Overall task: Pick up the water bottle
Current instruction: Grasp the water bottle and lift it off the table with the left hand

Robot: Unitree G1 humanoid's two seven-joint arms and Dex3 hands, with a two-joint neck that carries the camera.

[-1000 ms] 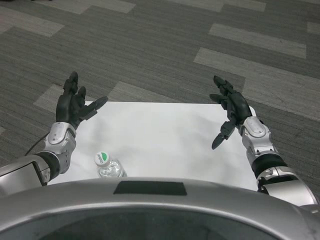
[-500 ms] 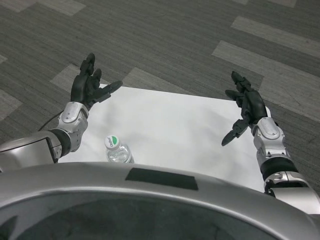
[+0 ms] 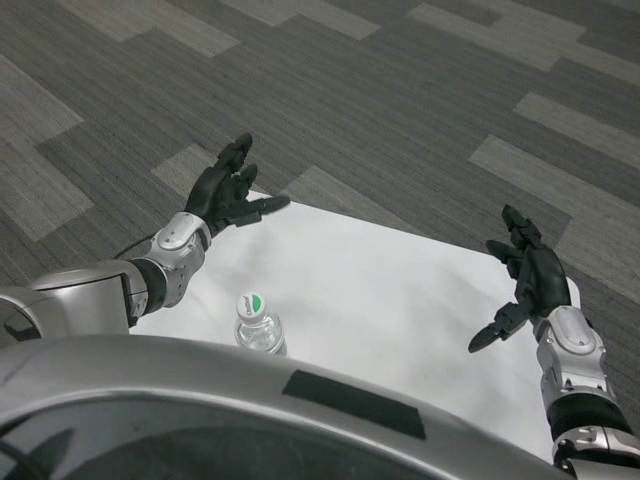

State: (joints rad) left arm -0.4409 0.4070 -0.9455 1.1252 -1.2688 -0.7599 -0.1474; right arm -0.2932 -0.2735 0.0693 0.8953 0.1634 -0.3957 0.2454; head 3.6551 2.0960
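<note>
I see the water bottle (image 3: 258, 322) standing on the white table (image 3: 380, 300) at its near left edge; only its green-and-white cap and clear shoulders show, the rest cut off by my own body. My left hand (image 3: 228, 190) hovers beyond the bottle over the table's far left corner, fingers spread, holding nothing. My right hand (image 3: 528, 282) hangs well apart from the bottle, by the table's right edge, fingers also spread and empty.

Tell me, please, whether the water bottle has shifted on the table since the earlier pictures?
No. The water bottle stands at the same spot by the white table's near-left edge; only the camera has turned.
</note>
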